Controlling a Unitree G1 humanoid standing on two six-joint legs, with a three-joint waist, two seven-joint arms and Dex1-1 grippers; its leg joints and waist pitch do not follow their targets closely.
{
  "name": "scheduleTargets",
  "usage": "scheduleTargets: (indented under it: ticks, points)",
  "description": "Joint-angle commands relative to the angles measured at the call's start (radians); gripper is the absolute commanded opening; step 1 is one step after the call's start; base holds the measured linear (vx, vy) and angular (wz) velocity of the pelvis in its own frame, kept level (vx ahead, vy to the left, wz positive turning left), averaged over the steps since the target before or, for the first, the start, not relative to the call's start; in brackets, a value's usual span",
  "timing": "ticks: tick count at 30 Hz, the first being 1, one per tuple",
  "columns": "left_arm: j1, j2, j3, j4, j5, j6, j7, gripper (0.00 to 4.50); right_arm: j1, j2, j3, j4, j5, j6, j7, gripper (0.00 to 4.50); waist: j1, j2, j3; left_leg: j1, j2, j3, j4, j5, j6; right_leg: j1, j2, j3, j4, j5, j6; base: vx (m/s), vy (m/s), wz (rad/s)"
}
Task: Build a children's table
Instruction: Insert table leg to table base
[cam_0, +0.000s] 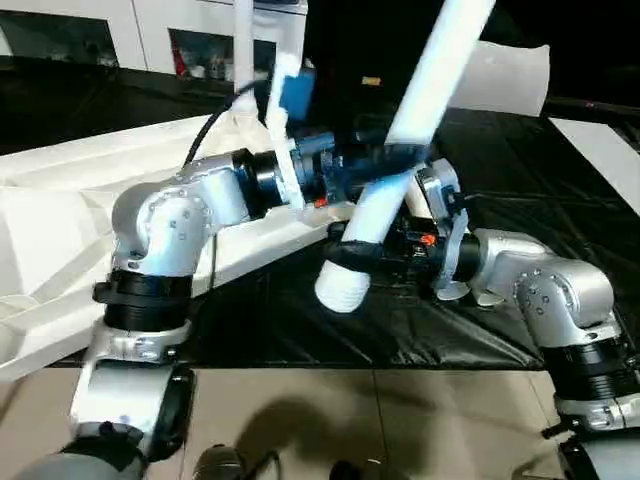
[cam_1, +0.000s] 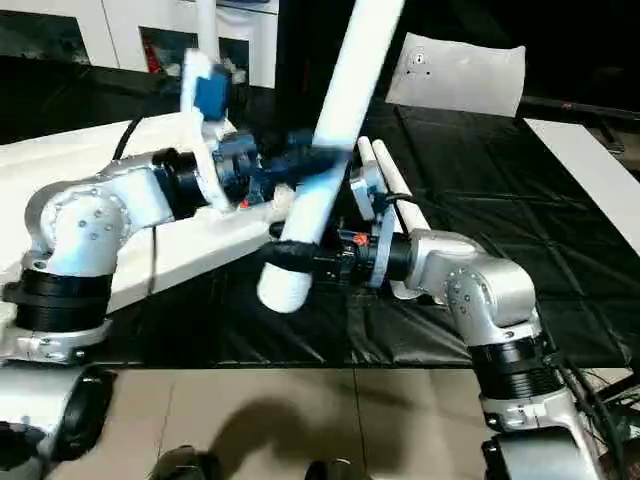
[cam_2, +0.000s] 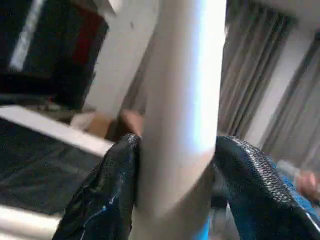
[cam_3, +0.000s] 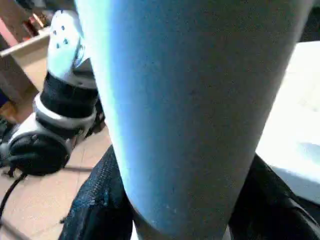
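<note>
1. Nearest, at the 6 o'clock edge of the head views, lies a tan tiled floor (cam_0: 420, 420), bordered farther out by a black mat (cam_1: 480, 200).
2. The silver left forearm (cam_0: 165, 225) rises from 7 o'clock toward the centre; the silver right forearm (cam_0: 545, 285) enters from 4 o'clock.
3. The right gripper (cam_0: 352, 255) is clamped around the white leg (cam_0: 400, 150) close to its thick ribbed lower end (cam_0: 343, 287), which hangs above the mat near the centre. In the right wrist view the leg (cam_3: 195, 110) sits between the two black fingers (cam_3: 102, 200), pressed against both.
4. The left gripper (cam_0: 385, 160) is closed on the same leg higher up its shaft, just beyond the right gripper. The left wrist view shows the shaft (cam_2: 182, 110) held snugly between the textured black fingers (cam_2: 107, 190).
5. The leg slopes from its thick end at the centre up toward 1 o'clock, where it leaves the frame.
6. The white tabletop (cam_0: 60, 230) lies on the mat from 9 to 10 o'clock, behind the left forearm, one long edge reaching toward the grippers.
7. Two further white legs (cam_1: 392, 195) lie side by side on the mat just behind the right gripper, partly hidden by it.
8. A white pillow-like slab (cam_1: 455, 70) rests at 1 o'clock, well beyond the grippers.
9. Farthest, at 11 o'clock, stands a white cabinet (cam_0: 150, 30) with dark compartments.
</note>
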Motion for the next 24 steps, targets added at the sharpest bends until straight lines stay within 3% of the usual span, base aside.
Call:
scheduleTargets:
  ticks: [1, 4, 6, 12, 14, 17, 19, 20, 21, 23, 24]
  points:
    - [-0.023, -0.031, 0.015, -0.055, -0.047, -0.007, 0.026, 3.00, 0.018, -0.003, -0.029, 0.007, 0.006, 0.022, -0.040, 1.93, 0.002, 0.023, -0.099, 0.020, -0.001, 0.004, -0.059, -0.263, -0.025, 0.058, -0.060, 0.031, -0.080, -0.353, -0.145, 0.000, 0.000, 0.00]
    - [-0.016, -0.060, 0.041, -0.061, -0.062, -0.029, 0.056, 3.40, 0.025, 0.010, -0.036, -0.002, 0.005, 0.008, -0.061, 1.93, 0.004, 0.024, -0.098, 0.019, -0.003, 0.006, -0.059, -0.266, -0.021, 0.057, -0.059, 0.030, -0.089, -0.396, -0.118, 0.000, 0.000, 0.00]
    - [-0.015, -0.092, 0.069, -0.067, -0.083, -0.052, 0.086, 3.44, 0.029, 0.037, -0.059, -0.001, 0.000, -0.021, -0.107, 1.93, 0.005, 0.024, -0.100, 0.018, -0.003, 0.004, -0.059, -0.265, -0.021, 0.056, -0.060, 0.028, -0.091, -0.422, -0.102, 0.000, 0.000, 0.00]
    - [0.008, -0.179, 0.160, -0.116, -0.128, -0.153, 0.196, 4.02, 0.041, 0.110, -0.105, -0.011, -0.003, -0.060, -0.215, 1.93, 0.002, 0.030, -0.102, 0.019, -0.004, 0.005, -0.058, -0.284, -0.024, 0.053, -0.059, 0.026, -0.095, -0.417, -0.103, 0.000, 0.000, 0.00]
    - [0.016, -0.188, 0.181, -0.127, -0.139, -0.162, 0.222, 4.07, 0.051, 0.133, -0.125, -0.018, 0.002, -0.083, -0.243, 1.93, 0.001, 0.027, -0.104, 0.017, -0.006, 0.004, -0.059, -0.278, -0.019, 0.057, -0.057, 0.023, -0.093, -0.422, -0.092, 0.000, 0.000, 0.00]
    - [0.036, -0.176, 0.228, -0.129, -0.087, -0.200, 0.311, 4.10, 0.078, 0.163, -0.162, -0.052, -0.010, -0.127, -0.325, 1.93, -0.002, 0.035, -0.103, 0.022, -0.006, 0.004, -0.059, -0.288, -0.019, 0.050, -0.053, 0.022, -0.097, -0.449, -0.065, 0.000, 0.000, 0.00]
    - [0.036, -0.176, 0.228, -0.129, -0.087, -0.200, 0.311, 4.10, 0.078, 0.163, -0.162, -0.052, -0.010, -0.127, -0.325, 1.93, -0.005, 0.033, -0.103, 0.020, -0.006, 0.002, -0.063, -0.286, -0.022, 0.052, -0.051, 0.022, -0.099, -0.453, -0.043, 0.000, 0.000, 0.00]
    - [0.052, -0.156, 0.243, -0.125, -0.046, -0.210, 0.351, 4.10, 0.094, 0.164, -0.168, -0.073, -0.035, -0.141, -0.364, 1.93, -0.008, 0.041, -0.103, 0.022, -0.005, 0.001, -0.064, -0.292, -0.027, 0.050, -0.050, 0.022, -0.100, -0.449, -0.034, 0.000, 0.000, 0.00]
    - [0.094, -0.110, 0.225, -0.130, 0.055, -0.241, 0.386, 4.10, 0.123, 0.154, -0.161, -0.103, -0.098, -0.174, -0.415, 1.93, -0.010, 0.039, -0.104, 0.023, -0.006, 0.001, -0.064, -0.299, -0.027, 0.049, -0.048, 0.021, -0.100, -0.451, -0.032, 0.000, 0.000, 0.00]
    - [0.178, -0.041, 0.184, -0.142, 0.207, -0.279, 0.440, 4.10, 0.171, 0.140, -0.150, -0.149, -0.191, -0.190, -0.510, 1.93, -0.017, 0.041, -0.100, 0.022, -0.004, -0.005, -0.073, -0.297, -0.041, 0.050, -0.048, 0.024, -0.101, -0.459, 0.010, 0.000, 0.000, 0.00]
    - [0.230, -0.006, 0.149, -0.152, 0.285, -0.295, 0.464, 4.10, 0.197, 0.130, -0.136, -0.170, -0.252, -0.206, -0.561, 1.93, -0.024, 0.040, -0.101, 0.025, -0.011, 0.001, -0.068, -0.309, -0.039, 0.046, -0.044, 0.025, -0.103, -0.486, 0.015, 0.000, 0.000, 0.00]
